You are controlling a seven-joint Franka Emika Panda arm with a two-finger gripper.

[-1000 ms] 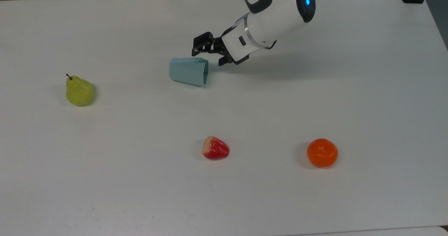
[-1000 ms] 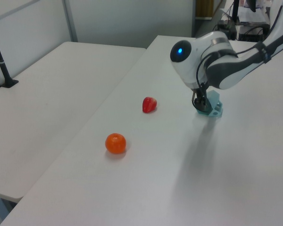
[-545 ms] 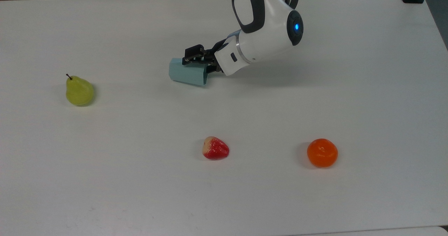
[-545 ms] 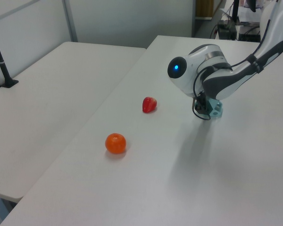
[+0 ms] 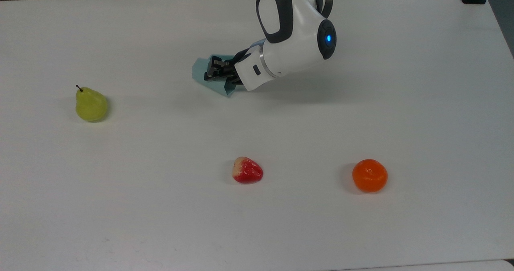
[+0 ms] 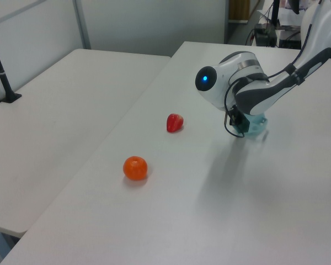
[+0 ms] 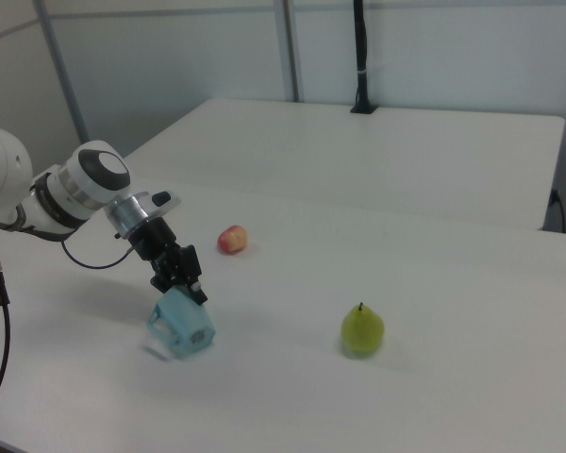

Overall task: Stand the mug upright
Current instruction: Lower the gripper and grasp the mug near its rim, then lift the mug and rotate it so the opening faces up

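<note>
While the mug (image 5: 202, 72) lay flat on its side a second ago in the top view, we now see it rotated, its corner lifting toward the top view's upper left, with the gripper (image 5: 215, 72) pressed onto its wall near the rim. We judge the fingers pinched on the mug. The pear (image 5: 90, 104), strawberry (image 5: 247, 170) and orange (image 5: 369, 176) have not moved.

In the left view, we find the mug (image 6: 256, 126) sitting beneath the wrist, more bunched than before, so the tipping has begun.

In the right view, we see the gripper (image 7: 182, 277) clamping the mug (image 7: 182, 325) from above; it leans on the table (image 7: 434, 283), tilted, not yet upright. We reckon more rotation is needed before release.
</note>
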